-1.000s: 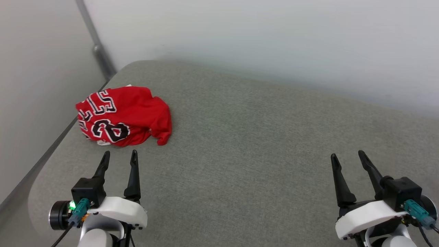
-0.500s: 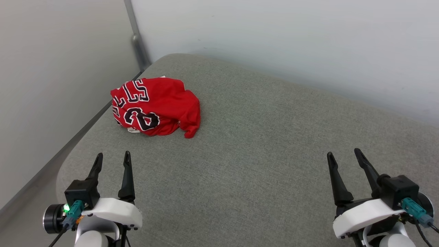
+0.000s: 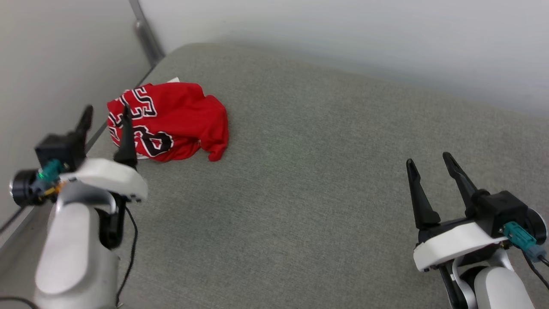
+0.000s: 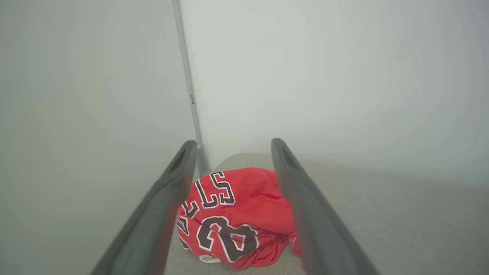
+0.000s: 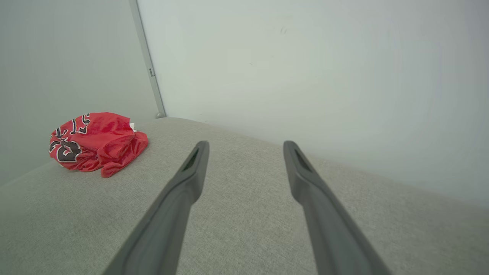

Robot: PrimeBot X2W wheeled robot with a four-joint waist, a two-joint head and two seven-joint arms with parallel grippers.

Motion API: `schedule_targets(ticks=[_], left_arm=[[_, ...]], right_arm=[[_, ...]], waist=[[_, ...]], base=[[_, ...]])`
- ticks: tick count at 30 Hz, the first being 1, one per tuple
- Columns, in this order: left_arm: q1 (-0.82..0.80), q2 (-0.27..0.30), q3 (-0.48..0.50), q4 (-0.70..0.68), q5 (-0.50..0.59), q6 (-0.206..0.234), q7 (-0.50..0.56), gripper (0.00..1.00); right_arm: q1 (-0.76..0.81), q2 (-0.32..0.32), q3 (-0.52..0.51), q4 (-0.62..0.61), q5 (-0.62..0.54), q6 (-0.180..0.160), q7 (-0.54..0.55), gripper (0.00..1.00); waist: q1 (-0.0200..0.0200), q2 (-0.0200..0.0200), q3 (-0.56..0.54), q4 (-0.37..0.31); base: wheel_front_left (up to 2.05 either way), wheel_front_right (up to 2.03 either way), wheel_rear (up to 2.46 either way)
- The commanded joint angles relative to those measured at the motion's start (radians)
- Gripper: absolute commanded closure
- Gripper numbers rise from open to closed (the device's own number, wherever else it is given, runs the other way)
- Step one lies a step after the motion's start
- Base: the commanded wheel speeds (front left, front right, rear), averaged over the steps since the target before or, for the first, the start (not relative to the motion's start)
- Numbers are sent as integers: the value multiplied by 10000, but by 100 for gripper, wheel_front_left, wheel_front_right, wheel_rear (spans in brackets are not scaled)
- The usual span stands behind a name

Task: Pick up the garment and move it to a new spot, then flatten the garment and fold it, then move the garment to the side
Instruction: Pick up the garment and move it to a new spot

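Observation:
The garment [image 3: 171,120], a red jersey with black-and-white letters and a number, lies crumpled near the far left corner of the grey padded surface [image 3: 321,193]. My left gripper [image 3: 107,115] is raised at the left, open and empty, its fingers pointing at the garment's near left side. In the left wrist view the garment [image 4: 237,214] sits between and beyond the open fingers [image 4: 301,206]. My right gripper [image 3: 426,159] stands open and empty at the lower right, far from the garment. The right wrist view shows the garment [image 5: 95,143] off to the left.
Pale walls close off the back and left, with a grey vertical post [image 3: 146,32] in the corner. The surface's left edge [image 3: 25,223] runs close to my left arm. Bare grey surface stretches to the right of the garment.
My left arm has lifted and moved forward toward the garment. The head camera has shifted, so the whole scene moved in view. The right gripper has moved forward a little.

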Motion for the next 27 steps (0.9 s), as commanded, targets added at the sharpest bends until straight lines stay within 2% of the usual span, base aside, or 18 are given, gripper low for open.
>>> schedule_targets(ticks=[1, 6, 11, 12, 18, 23, 27], left_arm=[[-670, 231, 53, 200, -91, -37, 331, 0], [-2579, 1263, 190, 1092, -536, -200, 1943, 0], [-3949, 2459, -85, 2235, -1268, -315, 4241, 0], [-3949, 2459, -85, 2235, -1268, -315, 4241, 0], [-4582, 3707, -810, 3083, -3161, -331, 7139, 0], [-4525, 4168, -698, 3757, -4410, -334, 8403, 0], [-4356, 4252, -620, 4312, -4746, -335, 8843, 0]], right_arm=[[-276, 6, 36, -113, -115, -3, 66, 0], [-908, 3, 185, -373, -305, -3, 148, 0], [-1475, 3, 294, -530, -407, -3, 80, 0], [-1475, 3, 294, -530, -407, -3, 80, 0], [-2046, 6, 380, -534, -437, -3, -70, 0], [-2372, 5, 461, -484, -414, -3, -241, 0], [-2505, 5, 416, -427, -499, -3, -328, 0]], waist=[[-1, 0, 711, -531], [-1, 0, 1885, -1227], [-1, 0, 3026, -1908], [-1, 0, 3026, -1908], [-1, 0, 4163, -2519], [-1, 0, 4780, -2773], [-1, 0, 5037, -2834]], base=[[0, 0, 0], [0, 0, 0], [0, 0, 0], [0, 0, 0], [0, 0, 0], [0, 0, 0], [0, 0, 0]])
